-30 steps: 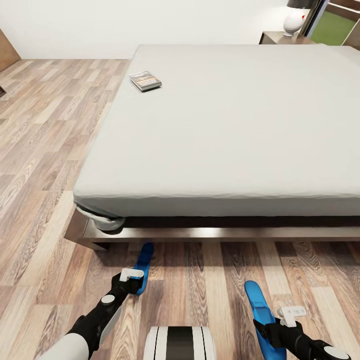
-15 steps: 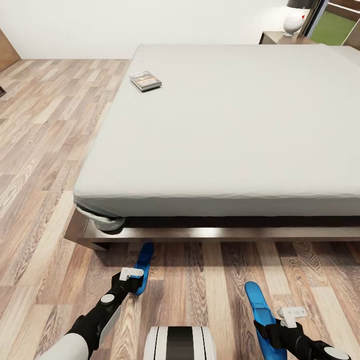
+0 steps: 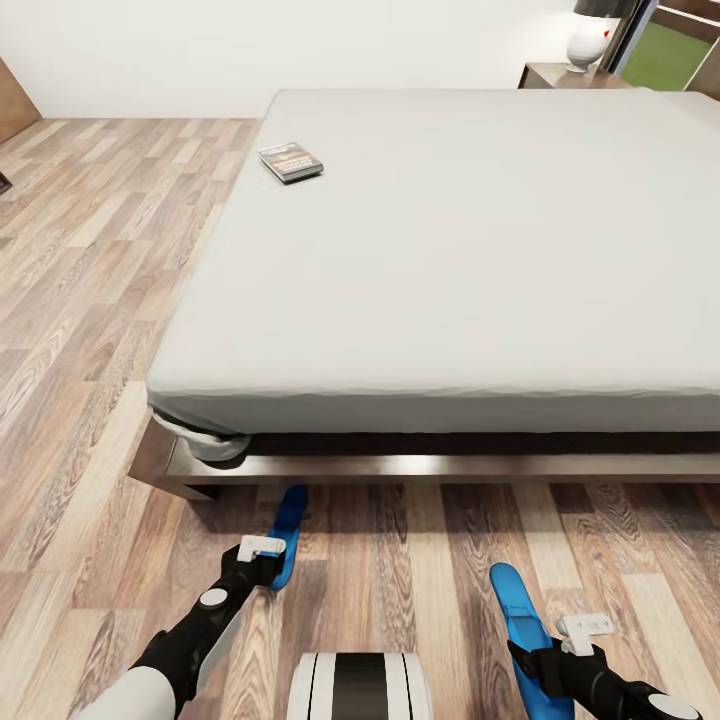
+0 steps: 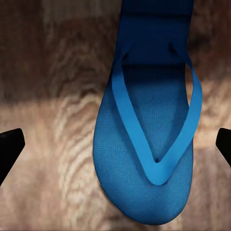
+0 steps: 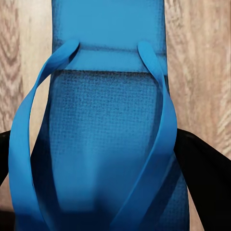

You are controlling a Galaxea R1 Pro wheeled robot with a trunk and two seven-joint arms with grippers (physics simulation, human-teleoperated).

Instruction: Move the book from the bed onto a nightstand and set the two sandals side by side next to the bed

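Note:
The dark book (image 3: 291, 162) with an orange band lies near the far left corner of the pale-grey bed (image 3: 450, 260). A nightstand (image 3: 556, 75) stands past the bed's far right side. One blue sandal (image 3: 290, 522) lies on the floor by the bed frame's near left corner. My left gripper (image 3: 270, 568) hovers over its near end. In the left wrist view that sandal (image 4: 144, 159) lies flat between the wide-apart fingers (image 4: 9, 149) of the open left gripper (image 4: 115, 147). My right gripper (image 3: 545, 665) is shut on the other sandal (image 3: 517, 605); its fingers (image 5: 202, 166) press that sandal's (image 5: 106, 134) sides.
A white lamp (image 3: 588, 42) stands on the nightstand, beside a dark-framed window (image 3: 670, 50). The dark wooden bed frame (image 3: 450, 465) runs across just beyond both sandals. Wood-plank floor (image 3: 90, 300) stretches along the bed's left side. My white base (image 3: 360, 685) shows at the bottom.

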